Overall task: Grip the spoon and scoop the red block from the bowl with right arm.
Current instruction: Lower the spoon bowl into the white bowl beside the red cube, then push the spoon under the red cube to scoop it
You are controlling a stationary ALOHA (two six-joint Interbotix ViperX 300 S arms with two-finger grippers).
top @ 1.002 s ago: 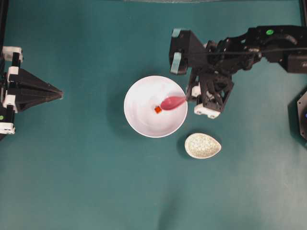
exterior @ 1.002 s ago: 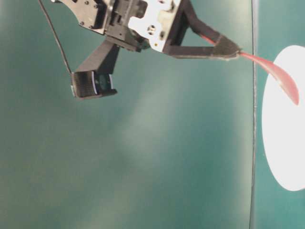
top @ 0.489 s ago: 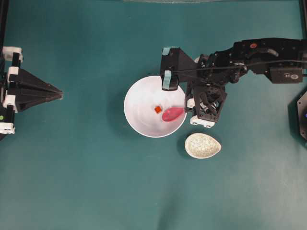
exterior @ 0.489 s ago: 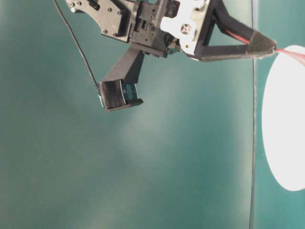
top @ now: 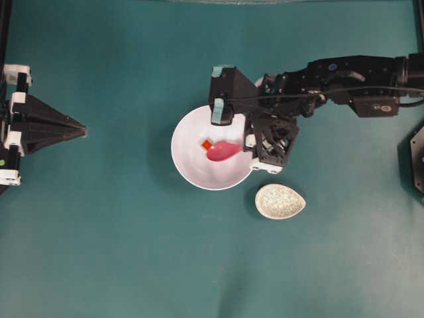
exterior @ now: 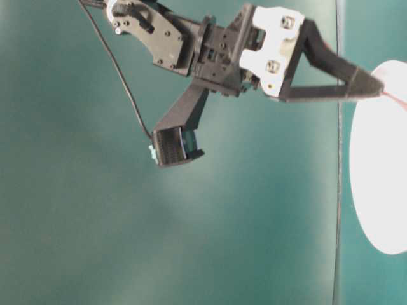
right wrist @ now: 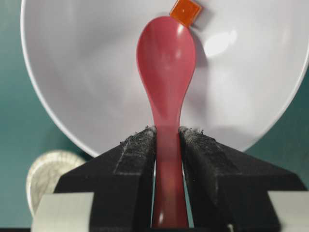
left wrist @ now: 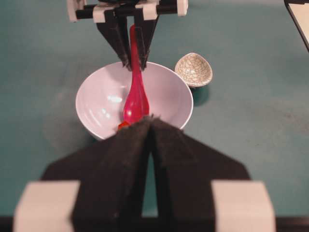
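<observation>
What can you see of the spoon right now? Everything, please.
The spoon is glossy magenta-pink, plastic or glazed by its look, with an oval scoop and a short straight handle. The right gripper is shut on the handle, its padded fingers pressing both sides. The scoop reaches into the white bowl, hollow side up and empty. Its tip sits against the red block, which lies just beyond it, not yet scooped.
</observation>
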